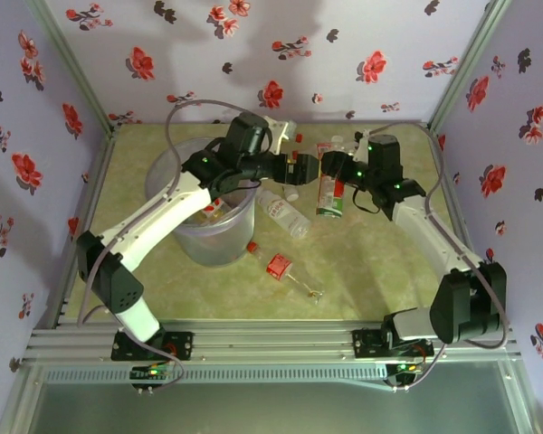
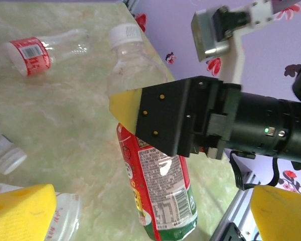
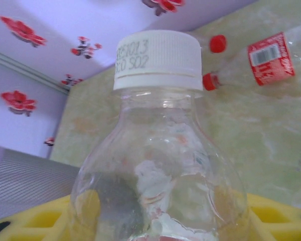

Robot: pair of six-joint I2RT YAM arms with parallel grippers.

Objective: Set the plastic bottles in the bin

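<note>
Left wrist: right pincer (image 2: 140, 115) grips clear white-capped, red-labelled bottle (image 2: 160, 191); left pincer (image 2: 150, 213) wide.

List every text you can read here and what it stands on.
"2E1013" over "CO S02": white cap of the held bottle; first character unsure.
Green-and-red label on that bottle: print too small to read.
Red label on a lying bottle: barcode visible, words blurred.

The top camera looks down from above and behind; both wrist cameras sit very close, sharing the white-capped bottle (image 2: 160, 201) mid-frame.
</note>
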